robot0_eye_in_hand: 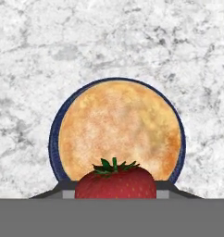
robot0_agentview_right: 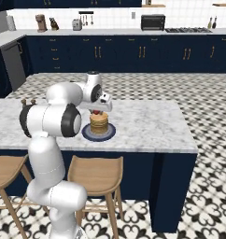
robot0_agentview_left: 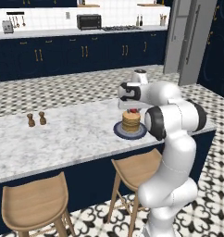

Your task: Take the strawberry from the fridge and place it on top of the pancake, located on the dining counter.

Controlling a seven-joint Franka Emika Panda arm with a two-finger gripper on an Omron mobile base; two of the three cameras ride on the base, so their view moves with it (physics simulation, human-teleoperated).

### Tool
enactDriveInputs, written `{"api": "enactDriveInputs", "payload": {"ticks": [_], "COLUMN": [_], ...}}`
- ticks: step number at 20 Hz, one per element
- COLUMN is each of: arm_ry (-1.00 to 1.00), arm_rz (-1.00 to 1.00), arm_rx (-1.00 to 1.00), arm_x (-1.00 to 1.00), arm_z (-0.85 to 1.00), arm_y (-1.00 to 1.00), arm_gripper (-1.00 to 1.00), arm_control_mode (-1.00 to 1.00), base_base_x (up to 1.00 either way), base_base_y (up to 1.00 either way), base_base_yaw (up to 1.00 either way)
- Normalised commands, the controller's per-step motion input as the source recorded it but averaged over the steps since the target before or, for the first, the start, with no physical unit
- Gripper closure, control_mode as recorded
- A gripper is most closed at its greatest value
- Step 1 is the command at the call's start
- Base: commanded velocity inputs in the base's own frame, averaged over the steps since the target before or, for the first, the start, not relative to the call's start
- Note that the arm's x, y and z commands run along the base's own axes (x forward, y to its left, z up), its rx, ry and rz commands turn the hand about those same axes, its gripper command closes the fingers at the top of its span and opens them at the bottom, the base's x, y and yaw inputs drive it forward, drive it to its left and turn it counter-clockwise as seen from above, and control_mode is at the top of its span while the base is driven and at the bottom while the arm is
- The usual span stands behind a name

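Observation:
My gripper (robot0_agentview_left: pixel 132 109) hangs just above the pancake (robot0_agentview_left: pixel 131 122) and is shut on the strawberry (robot0_agentview_left: pixel 132 111). In the hand view the red strawberry (robot0_eye_in_hand: pixel 115 181) with its green leaves sits between my gripper's (robot0_eye_in_hand: pixel 115 191) tips, and the golden pancake (robot0_eye_in_hand: pixel 120 125) on its dark blue plate (robot0_eye_in_hand: pixel 53 139) lies straight below. From the right base view the strawberry (robot0_agentview_right: pixel 95 112) hovers a little over the pancake (robot0_agentview_right: pixel 99 123). The stack stands near the stool side of the marble dining counter (robot0_agentview_left: pixel 63 134). The light-grey fridge (robot0_agentview_left: pixel 185 37) stands at the far right.
Two small brown shakers (robot0_agentview_left: pixel 36 119) stand on the counter to the left of the plate. Tan wooden stools (robot0_agentview_left: pixel 35 201) (robot0_agentview_left: pixel 134 169) are tucked under the near edge. Navy cabinets with a toaster oven (robot0_agentview_left: pixel 89 21) line the back wall.

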Motion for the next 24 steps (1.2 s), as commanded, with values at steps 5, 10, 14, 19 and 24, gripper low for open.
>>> {"api": "enactDriveInputs", "payload": {"ticks": [5, 10, 14, 19, 24], "arm_ry": [0.0, 0.0, 0.0, 0.0, 0.0], "arm_rz": [0.03, 0.0, 0.0, 0.0, 0.0], "arm_rx": [0.0, 0.0, 0.0, 0.0, 0.0], "arm_x": [0.38, 0.07, 0.0, 0.0, 0.0], "arm_z": [-0.08, -0.33, -0.2, -0.04, 0.0], "arm_y": [-0.02, 0.0, 0.0, 0.0, 0.0], "arm_gripper": [1.0, 1.0, 1.0, -1.0, -1.0], "arm_control_mode": [-1.0, -1.0, -1.0, -1.0, -1.0], "base_base_x": [0.0, 0.0, 0.0, 0.0, 0.0], "base_base_y": [0.0, 0.0, 0.0, 0.0, 0.0], "base_base_yaw": [0.0, 0.0, 0.0, 0.0, 0.0]}}
